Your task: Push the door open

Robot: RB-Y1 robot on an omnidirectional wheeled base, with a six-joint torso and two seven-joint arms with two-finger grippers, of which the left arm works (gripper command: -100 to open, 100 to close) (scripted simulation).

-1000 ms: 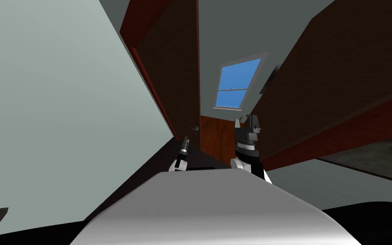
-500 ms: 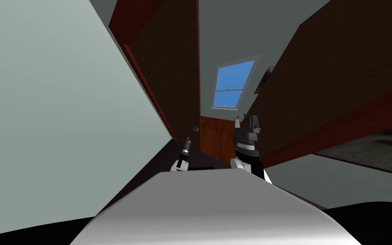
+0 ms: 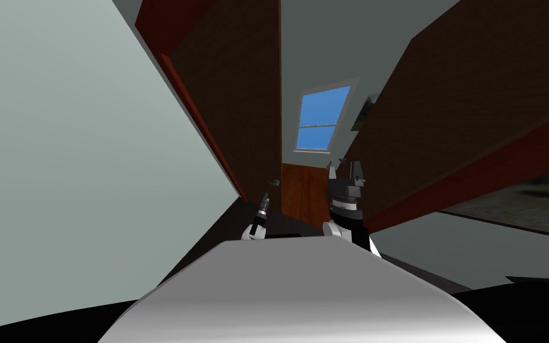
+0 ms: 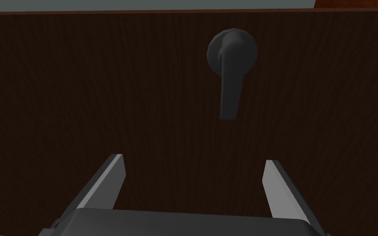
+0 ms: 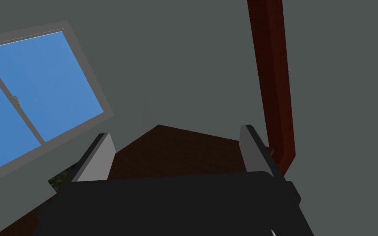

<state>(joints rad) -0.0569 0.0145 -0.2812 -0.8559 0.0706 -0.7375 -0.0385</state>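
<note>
Flat, dim light is filling the scene, with the blue window (image 3: 317, 121) glowing as the brightest patch. Left of the window, the door (image 3: 237, 107) is sitting in deep shade, its grey handle (image 4: 230, 69) barely standing out against the dark panel. Farther left of the window, the pale wall (image 3: 59, 149) is catching even light. Walls are splaying toward the corners.

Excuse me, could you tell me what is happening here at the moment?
The robot is standing close to a dark brown door, working on pushing it open. Its left claw is open and faces the door panel, with the dark lever handle ahead of its fingers, ungripped. The right claw, also open, is raised beside it toward the gap where a window shows.
</note>
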